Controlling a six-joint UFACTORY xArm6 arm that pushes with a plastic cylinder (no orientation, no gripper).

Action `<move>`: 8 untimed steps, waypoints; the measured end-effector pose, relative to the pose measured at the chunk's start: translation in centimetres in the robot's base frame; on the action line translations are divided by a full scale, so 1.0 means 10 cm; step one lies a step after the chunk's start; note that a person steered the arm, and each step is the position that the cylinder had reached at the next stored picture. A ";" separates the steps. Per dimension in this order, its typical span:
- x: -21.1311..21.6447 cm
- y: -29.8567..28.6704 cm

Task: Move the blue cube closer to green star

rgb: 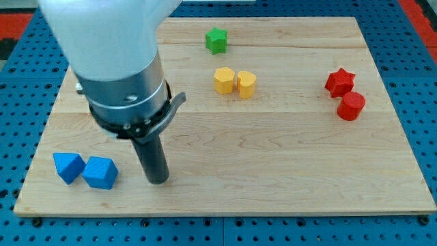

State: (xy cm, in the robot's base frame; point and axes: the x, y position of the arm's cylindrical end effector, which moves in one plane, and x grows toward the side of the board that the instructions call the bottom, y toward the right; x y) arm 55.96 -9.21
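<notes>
Blue cube [100, 172] left of my tip [158, 180] | green star [216, 40] far | no pincer visible

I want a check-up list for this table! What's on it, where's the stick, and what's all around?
Surface: wooden board, flat, pale.
Job's things: two blue blocks at the view's bottom left, touching, left blue block and right blue block; which is the cube, cannot tell. Green star near the view's top.
Clutter: two yellow blocks touching; red star above red block.
Hand: none; my tip just right of the blue blocks, apart.
Cables: nothing seen.
Surroundings: blue pegboard.
</notes>
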 end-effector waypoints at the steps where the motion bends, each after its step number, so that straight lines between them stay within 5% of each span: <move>1: -0.08 0.00; 5: 0.39 0.00; 8: 0.41 -0.71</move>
State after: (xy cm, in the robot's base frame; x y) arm 60.10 -16.36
